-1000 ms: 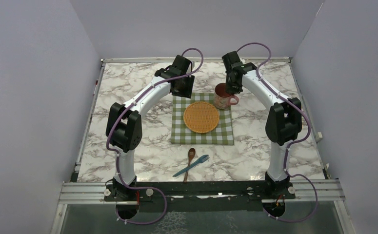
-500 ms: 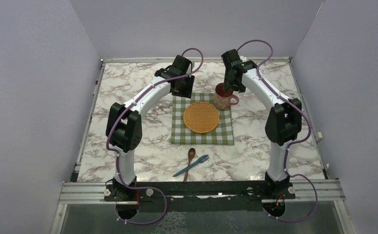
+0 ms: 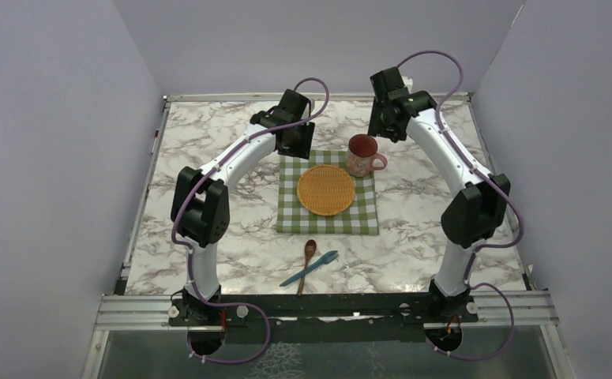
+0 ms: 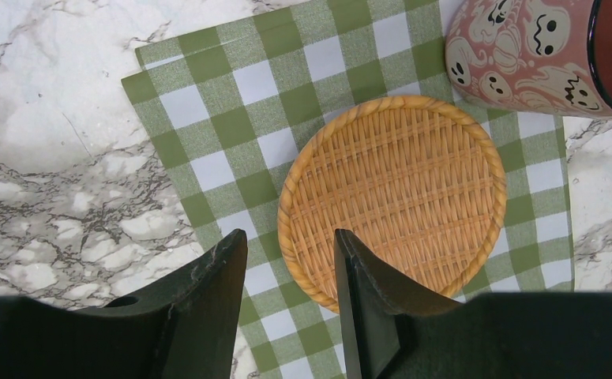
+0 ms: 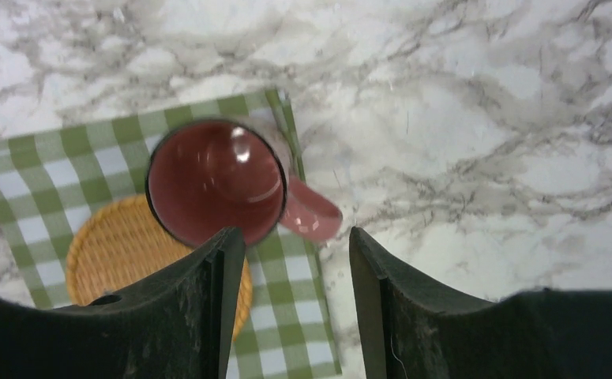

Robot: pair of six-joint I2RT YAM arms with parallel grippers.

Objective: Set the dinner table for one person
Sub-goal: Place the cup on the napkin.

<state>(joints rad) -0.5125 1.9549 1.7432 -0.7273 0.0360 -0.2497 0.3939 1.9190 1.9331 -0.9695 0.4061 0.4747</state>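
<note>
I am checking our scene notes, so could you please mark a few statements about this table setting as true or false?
1. The mug stands upright on the checked cloth. True.
2. The right gripper grips the mug. False: it hangs open above the mug, apart from it.
3. The woven plate lies on bare marble. False: it lies on the checked cloth.
4. The wooden spoon and blue fork lie off the checked cloth, on the dinner table. True.
5. The left gripper is open and empty. True.

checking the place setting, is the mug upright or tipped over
Upright: the mug stands on the checked cloth with its open mouth facing up.
</note>
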